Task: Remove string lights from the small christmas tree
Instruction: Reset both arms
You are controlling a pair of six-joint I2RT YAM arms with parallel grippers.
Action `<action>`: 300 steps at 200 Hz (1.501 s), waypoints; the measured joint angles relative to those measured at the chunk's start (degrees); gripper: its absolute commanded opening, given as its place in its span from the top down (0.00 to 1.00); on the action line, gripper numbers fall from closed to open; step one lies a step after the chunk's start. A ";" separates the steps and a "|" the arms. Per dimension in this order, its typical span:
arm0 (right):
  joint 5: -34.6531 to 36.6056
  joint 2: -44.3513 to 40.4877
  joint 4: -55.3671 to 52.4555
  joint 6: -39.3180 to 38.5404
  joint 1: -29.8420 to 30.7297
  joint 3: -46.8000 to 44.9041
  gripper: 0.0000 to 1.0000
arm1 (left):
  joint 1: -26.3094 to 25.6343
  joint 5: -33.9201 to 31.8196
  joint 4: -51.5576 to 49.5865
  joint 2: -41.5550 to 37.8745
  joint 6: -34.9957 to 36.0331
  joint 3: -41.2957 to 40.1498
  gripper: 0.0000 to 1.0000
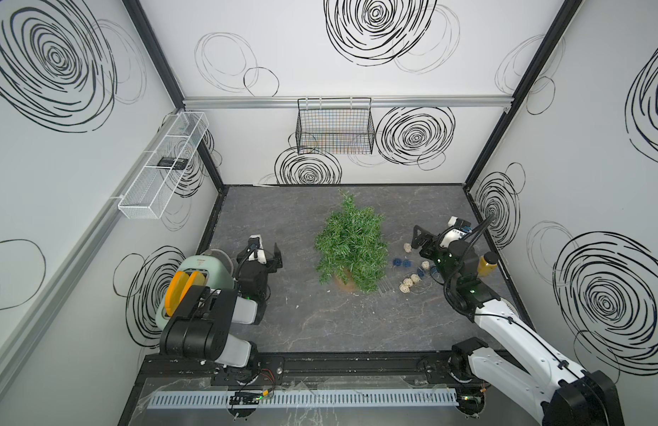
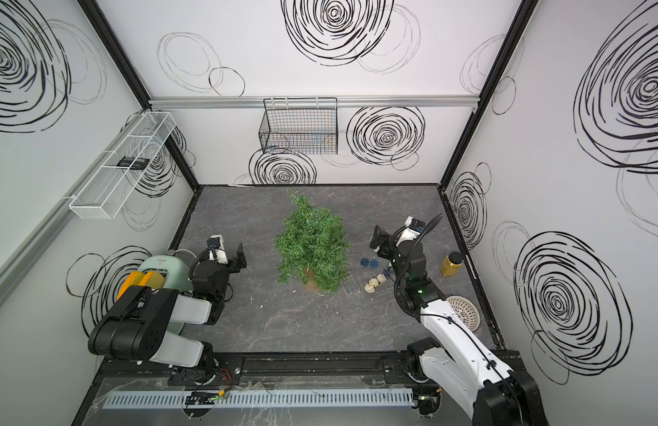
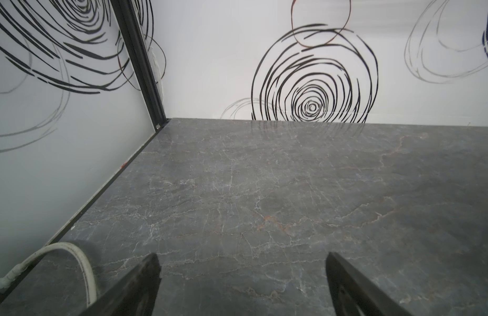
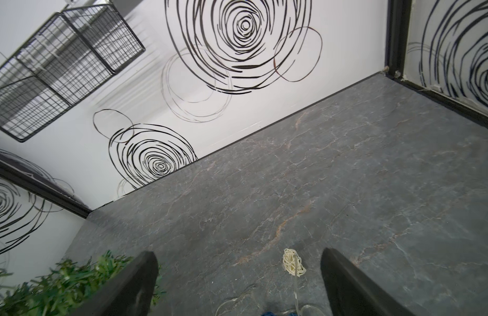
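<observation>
The small christmas tree [image 1: 351, 243] [image 2: 312, 247] stands mid-table in its tan pot [image 1: 344, 282], with no lights showing on its green branches. The string lights [image 1: 408, 282] [image 2: 373, 286] lie loose on the table to the tree's right, cream and dark blue balls on a thin wire. My right gripper [image 1: 429, 239] [image 4: 238, 260] hangs open well above the table. In the right wrist view one cream ball [image 4: 293, 262] lies on the table between the fingers, untouched, and the tree [image 4: 59, 281] sits beside one finger. My left gripper [image 1: 263, 254] [image 3: 243, 262] is open over bare table, left of the tree.
A mint toaster [image 1: 198, 280] stands by the left arm, its white cable [image 3: 81, 262] near the wall. At the right wall are a yellow bottle [image 2: 451, 263] and a white strainer [image 2: 464, 308]. A black wire basket [image 1: 335, 127] and a white mesh shelf [image 1: 161, 166] hang on the walls.
</observation>
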 measured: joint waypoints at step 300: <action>-11.56 32.74 45.79 -29.94 -19.58 -13.88 0.03 | -1.53 -3.13 3.85 0.11 0.15 0.00 0.04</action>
